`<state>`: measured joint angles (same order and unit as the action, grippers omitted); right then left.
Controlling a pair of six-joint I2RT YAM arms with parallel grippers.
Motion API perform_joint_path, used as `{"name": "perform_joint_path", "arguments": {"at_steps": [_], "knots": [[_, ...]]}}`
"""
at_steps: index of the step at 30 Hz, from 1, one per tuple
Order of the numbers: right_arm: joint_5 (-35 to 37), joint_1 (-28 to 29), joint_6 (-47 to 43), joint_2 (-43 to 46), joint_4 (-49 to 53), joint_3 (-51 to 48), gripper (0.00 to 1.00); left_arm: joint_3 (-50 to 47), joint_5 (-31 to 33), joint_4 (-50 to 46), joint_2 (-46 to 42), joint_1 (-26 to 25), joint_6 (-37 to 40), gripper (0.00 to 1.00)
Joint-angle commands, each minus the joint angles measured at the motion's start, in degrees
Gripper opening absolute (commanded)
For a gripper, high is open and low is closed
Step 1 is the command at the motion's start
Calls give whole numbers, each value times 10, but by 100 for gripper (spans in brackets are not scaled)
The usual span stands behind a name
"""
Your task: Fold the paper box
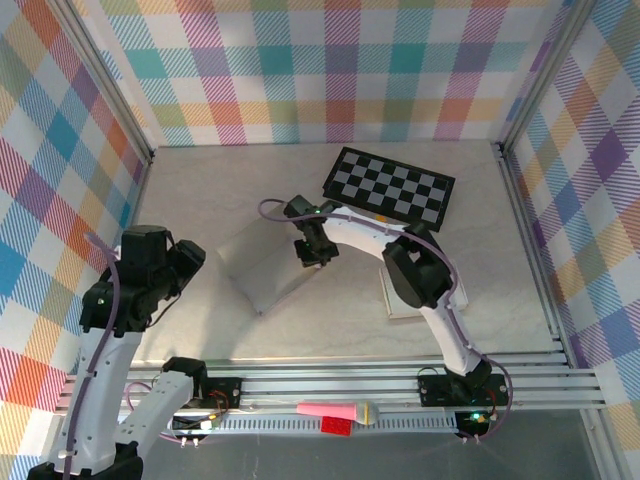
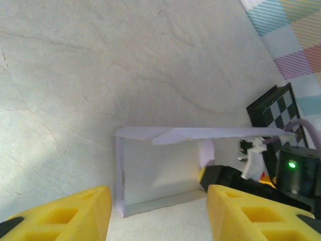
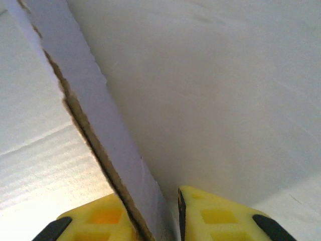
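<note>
On table (image 1: 500, 300) — right hand (image 1: 311, 257) part open around paper box (image 1: 255, 265) wall | left hand (image 2: 158, 211) half-open (empty), near box

In the right wrist view the paper box (image 3: 90, 105) runs out past the upper left corner, and the bottom edge crops the right gripper (image 3: 150, 201). In the left wrist view we lose the checkerboard (image 2: 280, 108) at the right edge.

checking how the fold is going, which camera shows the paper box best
The top external view: the whole box shows mid-table, right gripper at one edge. The left wrist view looks into its open side; the right wrist view is a close-up of one wall between the fingers.
</note>
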<state>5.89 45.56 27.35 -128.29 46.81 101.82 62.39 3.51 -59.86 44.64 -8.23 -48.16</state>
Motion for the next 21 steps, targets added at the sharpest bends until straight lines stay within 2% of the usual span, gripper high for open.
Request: {"name": "perform_joint_path", "arguments": {"at_steps": [1, 5, 9, 16, 19, 21], "knots": [[45, -17, 110, 48, 42, -51, 24, -16, -24, 21, 11, -5, 20, 52], [21, -16, 185, 78, 48, -82, 25, -30, -59, 58, 38, -5, 47, 52], [20, -17, 189, 99, 40, -82, 34, -29, -109, 80, 94, -5, 101, 54], [32, -18, 124, 161, 45, -75, 50, 23, -167, 65, 192, -5, 211, 58], [32, -24, 66, 192, 33, -79, 53, 47, -175, 60, 215, -5, 251, 59], [5, -36, 8, 213, 12, -86, 55, 61, -177, 53, 226, -5, 281, 59]]}}
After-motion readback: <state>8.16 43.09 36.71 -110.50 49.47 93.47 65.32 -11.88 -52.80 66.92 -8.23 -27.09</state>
